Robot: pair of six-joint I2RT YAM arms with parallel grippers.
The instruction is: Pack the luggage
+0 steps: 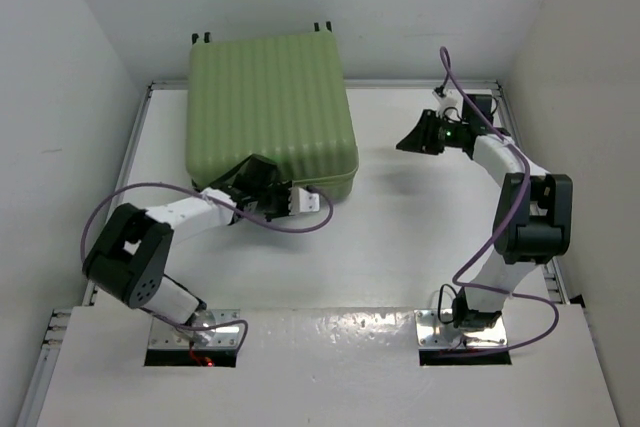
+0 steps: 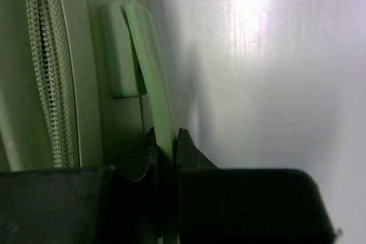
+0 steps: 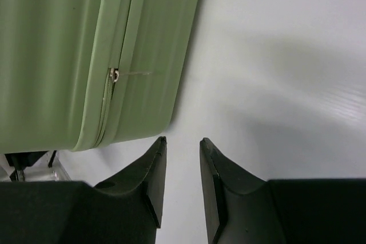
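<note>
- We see the table (image 1: pixel 400 247) carrying the luggage (image 1: pixel 268 107) at its far left. It lies flat and closed, ribbed shell up, which we judge leaves its seam reachable from both sides.
- The left gripper (image 2: pixel 166 141) sits at the near edge of the luggage, clenched on the thin side handle (image 2: pixel 143 55), probably to steady or shift it.
- The right gripper (image 3: pixel 182 147) hangs just off the right side of the luggage, fingers slightly parted, grasping nothing.
- Only the left wrist view shows us that pinch. Only the right wrist view shows the zipper pull (image 3: pixel 114 75), partway along the side seam.
</note>
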